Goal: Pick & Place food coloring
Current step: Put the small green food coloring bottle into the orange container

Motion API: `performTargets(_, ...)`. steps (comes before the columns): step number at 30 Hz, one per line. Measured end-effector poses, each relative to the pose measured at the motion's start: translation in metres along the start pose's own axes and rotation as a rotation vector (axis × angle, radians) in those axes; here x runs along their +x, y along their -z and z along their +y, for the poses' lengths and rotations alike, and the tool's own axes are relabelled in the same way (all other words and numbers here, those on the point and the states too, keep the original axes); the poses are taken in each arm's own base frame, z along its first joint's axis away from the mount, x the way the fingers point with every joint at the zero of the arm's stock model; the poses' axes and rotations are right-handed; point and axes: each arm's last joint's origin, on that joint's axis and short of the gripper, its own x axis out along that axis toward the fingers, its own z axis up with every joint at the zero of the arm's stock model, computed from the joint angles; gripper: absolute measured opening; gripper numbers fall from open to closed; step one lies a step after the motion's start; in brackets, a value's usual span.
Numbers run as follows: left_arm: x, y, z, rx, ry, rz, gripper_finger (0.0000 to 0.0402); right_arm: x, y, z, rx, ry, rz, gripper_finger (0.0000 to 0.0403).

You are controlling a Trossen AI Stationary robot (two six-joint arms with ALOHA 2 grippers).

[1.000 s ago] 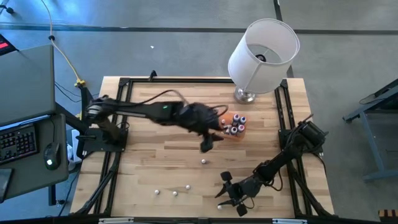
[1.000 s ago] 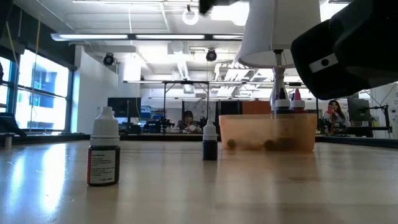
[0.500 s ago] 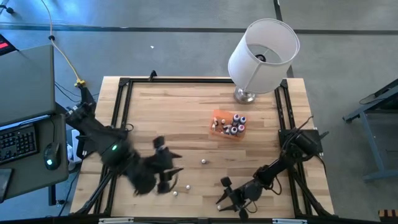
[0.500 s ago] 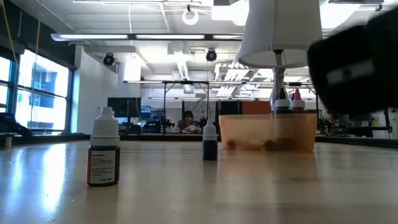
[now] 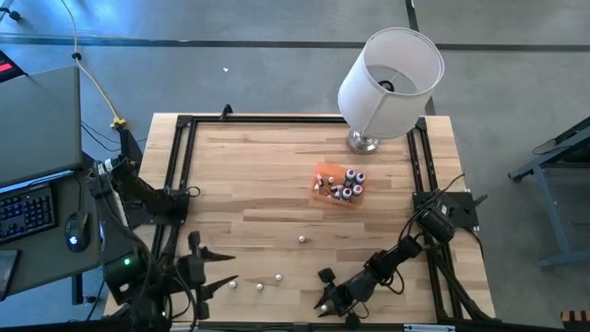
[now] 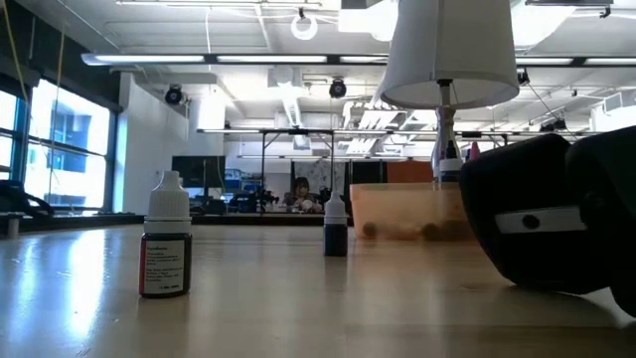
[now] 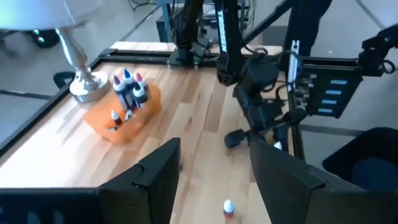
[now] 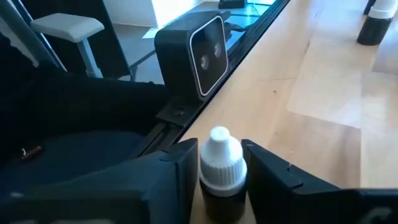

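Several food coloring bottles stand in an orange tray (image 5: 338, 189) mid-table, which also shows in the left wrist view (image 7: 124, 115). Loose bottles stand on the table at the middle (image 5: 301, 239) and nearer the front (image 5: 277, 275), (image 5: 259, 286), (image 5: 232, 284). My right gripper (image 5: 324, 293) is low at the front edge, and the right wrist view (image 8: 221, 180) shows it shut on a white-capped bottle (image 8: 219, 165). My left gripper (image 5: 219, 269) is open and empty at the near left, with a red-bodied bottle (image 7: 228, 208) just ahead of it. My right gripper has the bottle's white cap (image 8: 206, 163) and dark upper body between its two fingers, one on each side. The fingers come in low and nearly level, pointing toward the table's near edge. The bottle is upright; its foot is hidden by the fingers.
A lamp with a white shade (image 5: 389, 78) stands at the far right, its base (image 7: 84, 81) beside the tray. A small camera (image 8: 199, 53) sits on the front rail just beyond the held bottle. Black frame rails (image 5: 175, 184) run along the table's sides.
My left gripper has swung from beside the orange tray across the table to the near left corner, staying open and empty. My right gripper has come down toward the table and shifted slightly toward the left edge.
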Motion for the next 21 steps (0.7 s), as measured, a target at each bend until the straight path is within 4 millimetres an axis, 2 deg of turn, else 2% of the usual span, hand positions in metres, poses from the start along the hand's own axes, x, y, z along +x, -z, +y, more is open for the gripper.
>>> performTargets(8, 0.014, 0.058, 0.002, -0.099, -0.065, 0.026, 0.0191, -0.001, -0.01, -0.014, 0.045, 0.053, -0.036, 0.0056)
performTargets(10, 0.018, 0.069, 0.004, -0.118, -0.08, 0.033, 0.0191, -0.003, -0.025, -0.017, 0.054, 0.074, -0.092, 0.0054)
performTargets(14, 0.026, 0.089, 0.009, -0.139, -0.106, 0.042, 0.0191, -0.016, -0.068, -0.028, -0.029, 0.197, -0.19, 0.007)
performTargets(17, 0.039, 0.101, 0.011, -0.176, -0.124, 0.052, 0.0191, -0.034, -0.099, -0.044, -0.139, 0.411, -0.165, 0.0079)
performTargets(21, 0.052, 0.113, 0.015, -0.202, -0.141, 0.076, 0.0191, -0.068, -0.13, -0.078, -0.163, 0.858, -0.064, 0.0073)
